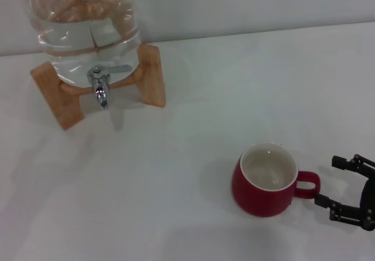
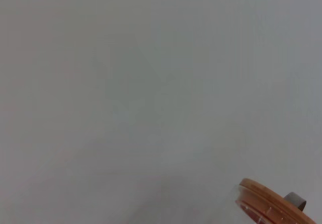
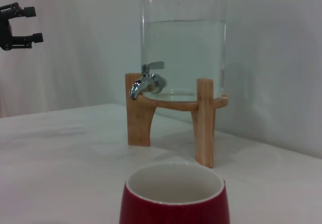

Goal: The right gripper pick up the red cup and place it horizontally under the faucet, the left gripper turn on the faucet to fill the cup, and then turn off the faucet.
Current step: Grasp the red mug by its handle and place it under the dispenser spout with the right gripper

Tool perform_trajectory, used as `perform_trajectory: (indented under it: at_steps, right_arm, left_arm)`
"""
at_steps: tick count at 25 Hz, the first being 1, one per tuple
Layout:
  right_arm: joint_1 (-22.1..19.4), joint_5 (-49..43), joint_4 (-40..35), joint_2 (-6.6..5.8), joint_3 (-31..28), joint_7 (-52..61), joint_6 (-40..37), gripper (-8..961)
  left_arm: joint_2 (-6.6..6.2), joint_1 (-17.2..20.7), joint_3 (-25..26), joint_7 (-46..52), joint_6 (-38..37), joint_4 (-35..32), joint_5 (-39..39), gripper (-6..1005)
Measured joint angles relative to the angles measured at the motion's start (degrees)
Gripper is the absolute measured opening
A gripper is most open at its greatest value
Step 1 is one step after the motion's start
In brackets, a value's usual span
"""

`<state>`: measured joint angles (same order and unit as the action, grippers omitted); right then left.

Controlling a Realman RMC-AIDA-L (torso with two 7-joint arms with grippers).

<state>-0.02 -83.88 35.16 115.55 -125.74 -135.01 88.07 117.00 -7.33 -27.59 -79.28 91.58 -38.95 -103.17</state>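
Note:
The red cup [image 1: 266,182] stands upright on the white table, empty, with its handle [image 1: 309,184] turned toward my right gripper [image 1: 331,183]. That gripper is open at the right edge, its fingers on either side of the handle's end and not touching it. The cup's rim also shows close in the right wrist view [image 3: 173,196]. The faucet [image 1: 101,84] is at the far left on the water jar [image 1: 82,26], with its lever sideways; it also shows in the right wrist view [image 3: 147,81]. My left gripper [image 3: 30,25] is open, held in the air to the left of the jar.
The jar sits on a wooden stand [image 1: 153,76] close to the back wall. The jar's wooden lid [image 2: 271,206] shows in the left wrist view against the bare wall. White table [image 1: 176,202] lies between the stand and the cup.

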Motion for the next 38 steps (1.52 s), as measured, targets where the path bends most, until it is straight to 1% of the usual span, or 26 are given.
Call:
perform_trajectory:
  at_steps: [6,13,20,38]
  right_arm:
    - [1.0,0.1,-1.5,0.28,0.2,-5.4,-0.2,844]
    - [1.5,0.2,-2.9,0.30,1.2,-8.6,-0.9,843]
    - [2.0,3.1,-4.1,0.36,3.1,-9.7,-3.8,843]
    - [2.3,6.2,-4.0,0.28,3.2,-9.9,-5.6,840]
  left_arm:
    - [-0.02,0.1,0.0,0.0,0.0,0.0,0.0,876]
    - [-0.02,0.0,0.0,0.1,0.0,0.0,-0.1,876]
    - [-0.05,-0.1,0.0,0.6,0.5,0.0,-0.1,876]
    - [-0.11,0.5,0.0,0.8,1.3,0.0,0.0,875]
